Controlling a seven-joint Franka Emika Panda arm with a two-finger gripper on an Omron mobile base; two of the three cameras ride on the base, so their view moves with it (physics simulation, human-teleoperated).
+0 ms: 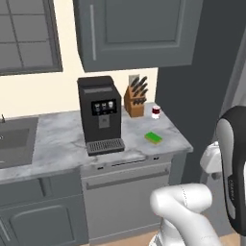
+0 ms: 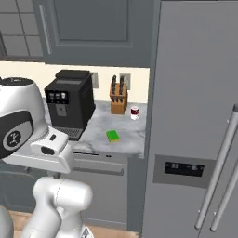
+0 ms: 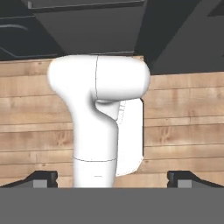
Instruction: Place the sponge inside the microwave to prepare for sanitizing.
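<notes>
The sponge (image 1: 153, 138) (image 2: 113, 135), a small green block with a yellow underside, lies flat on the marble counter (image 1: 62, 144) near its right end, in front of the knife block. The microwave is out of view. My gripper (image 3: 113, 179) is open, its two dark fingertips (image 3: 43, 178) set wide apart with nothing between them. It points down at the wooden floor, well below and in front of the counter, far from the sponge.
A black coffee machine (image 1: 100, 115) (image 2: 69, 102) stands left of the sponge. A knife block (image 1: 135, 98) and a small red can (image 1: 155, 112) sit at the back. A sink (image 1: 14, 139) lies far left, a tall grey fridge (image 2: 200, 116) right, cabinets (image 1: 139, 29) overhead.
</notes>
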